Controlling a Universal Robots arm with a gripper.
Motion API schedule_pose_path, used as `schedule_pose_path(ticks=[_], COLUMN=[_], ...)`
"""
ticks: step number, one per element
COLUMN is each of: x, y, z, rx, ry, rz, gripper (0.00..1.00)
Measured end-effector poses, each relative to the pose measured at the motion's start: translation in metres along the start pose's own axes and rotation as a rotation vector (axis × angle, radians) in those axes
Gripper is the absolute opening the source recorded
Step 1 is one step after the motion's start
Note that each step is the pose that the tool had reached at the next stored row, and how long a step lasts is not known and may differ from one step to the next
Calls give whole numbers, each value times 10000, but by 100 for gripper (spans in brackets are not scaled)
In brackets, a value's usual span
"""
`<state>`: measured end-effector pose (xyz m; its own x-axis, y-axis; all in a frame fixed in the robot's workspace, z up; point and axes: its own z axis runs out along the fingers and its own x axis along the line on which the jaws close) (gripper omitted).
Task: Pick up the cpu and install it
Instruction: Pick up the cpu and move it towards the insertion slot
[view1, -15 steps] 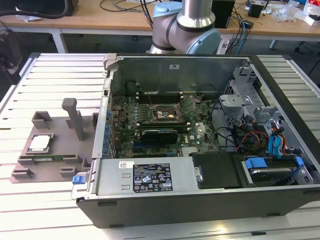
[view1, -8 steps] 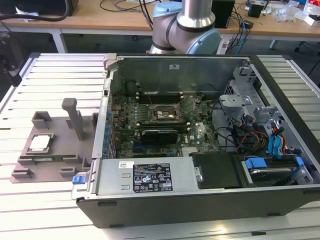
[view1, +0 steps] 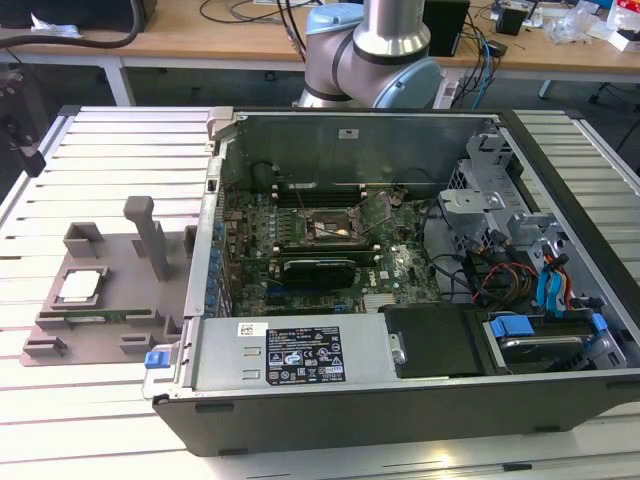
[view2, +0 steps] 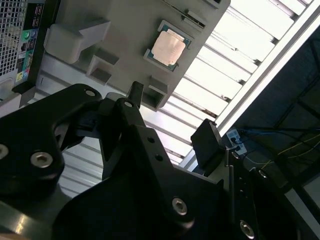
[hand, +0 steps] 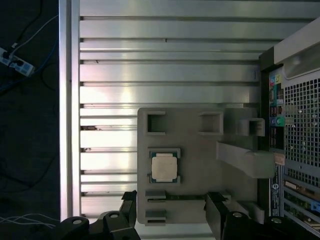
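CPU (view1: 82, 286): flat in recess of grey jig (view1: 130, 282), mid-left of exterior view, outside case (view1: 400, 420); prob. seated there for repeatable pickup. Gripper (hand: 171, 199) above jig w/ fingers apart, empty.

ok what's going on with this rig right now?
A robot arm is set up to move the cpu into the open computer case. The cpu lies in its grey holder on the slatted table, to the exterior view's left of the case. The gripper is open, empty and clear of the cpu, which shows beyond it in both wrist views. Nothing is picked up yet.
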<state>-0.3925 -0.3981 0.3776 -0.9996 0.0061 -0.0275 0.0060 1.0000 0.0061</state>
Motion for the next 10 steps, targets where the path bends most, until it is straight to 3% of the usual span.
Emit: schedule_pose_path(ticks=[10], x=[2], y=[-1], z=[72], rx=[0], ry=[0], rz=[0], gripper=[66])
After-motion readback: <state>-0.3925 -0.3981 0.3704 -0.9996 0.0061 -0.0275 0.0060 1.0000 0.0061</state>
